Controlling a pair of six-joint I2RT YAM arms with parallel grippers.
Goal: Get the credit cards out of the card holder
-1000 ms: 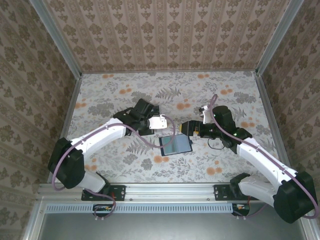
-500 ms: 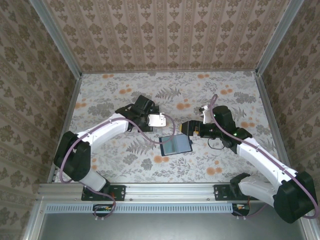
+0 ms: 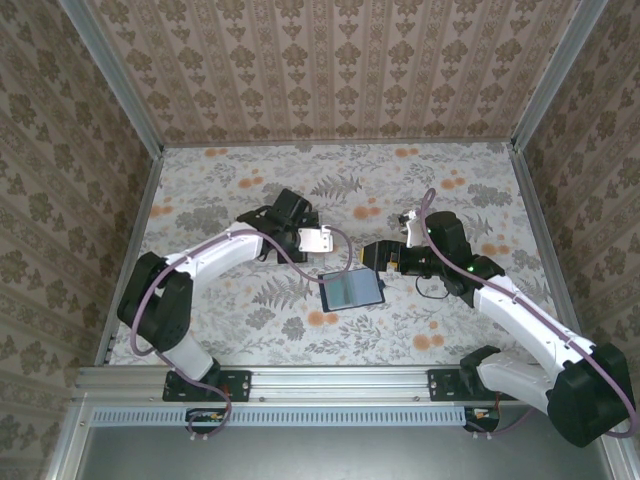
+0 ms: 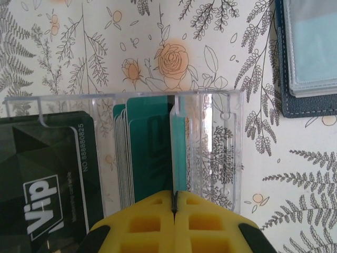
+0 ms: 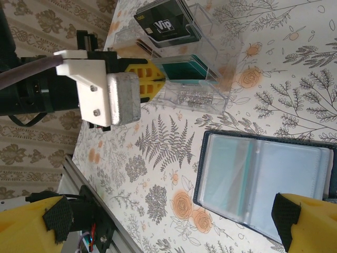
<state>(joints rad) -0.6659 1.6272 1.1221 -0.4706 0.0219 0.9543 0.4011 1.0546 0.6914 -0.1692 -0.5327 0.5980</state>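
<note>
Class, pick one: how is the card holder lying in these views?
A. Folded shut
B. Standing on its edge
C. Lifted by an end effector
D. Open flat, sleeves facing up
D: the card holder lies spread open on the table, its see-through sleeves facing upward.

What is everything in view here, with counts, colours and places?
Folding card holder with see-through sleeves: one, dark navy, open on the table.
Clear plastic box: one, transparent, beside the holder.
Flat plastic cards: stack, count unclear, teal, in one box compartment.
VIP cards: stack, count unclear, black, box's other compartment.
Floral table: one, pale with orange flowers, underneath.
Left gripper: one, yellow fingers, shut, at the box.
Right gripper: one, yellow fingers, open, by the holder's edge.
</note>
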